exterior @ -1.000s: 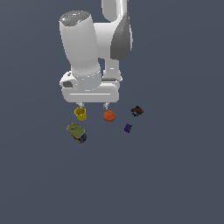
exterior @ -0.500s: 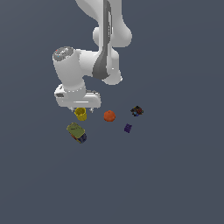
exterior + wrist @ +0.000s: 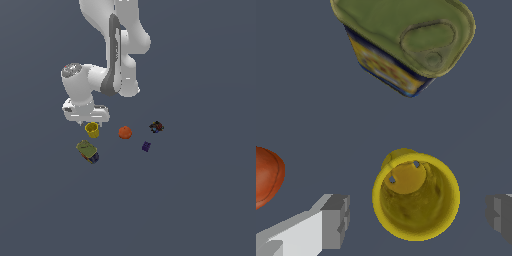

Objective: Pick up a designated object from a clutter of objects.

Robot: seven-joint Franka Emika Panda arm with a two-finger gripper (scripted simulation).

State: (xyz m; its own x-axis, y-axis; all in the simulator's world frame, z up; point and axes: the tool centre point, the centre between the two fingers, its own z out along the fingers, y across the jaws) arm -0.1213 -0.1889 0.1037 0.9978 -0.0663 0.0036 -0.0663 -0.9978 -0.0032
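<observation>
The designated object, a small yellow cup [image 3: 92, 130] [image 3: 416, 197], stands upright with its hollow top showing. My gripper [image 3: 91, 123] [image 3: 418, 216] hangs right over it and is open. In the wrist view the cup sits between the two grey fingers [image 3: 336, 220], with a gap on each side and no contact. Around it lies the clutter of objects: an orange ball [image 3: 125, 132] [image 3: 266, 175], a green-and-blue box [image 3: 87, 151] [image 3: 406, 40], a purple cube [image 3: 146, 146] and a dark multicoloured piece [image 3: 156, 127].
The box lies closest to the cup, a short way off toward the viewer in the exterior view. The ball sits on the cup's other side, toward the exterior view's right. The floor is plain dark grey.
The arm has swung toward the exterior view's left and dropped, bringing the hand from above the cup and ball down over the cup. The objects have not moved.
</observation>
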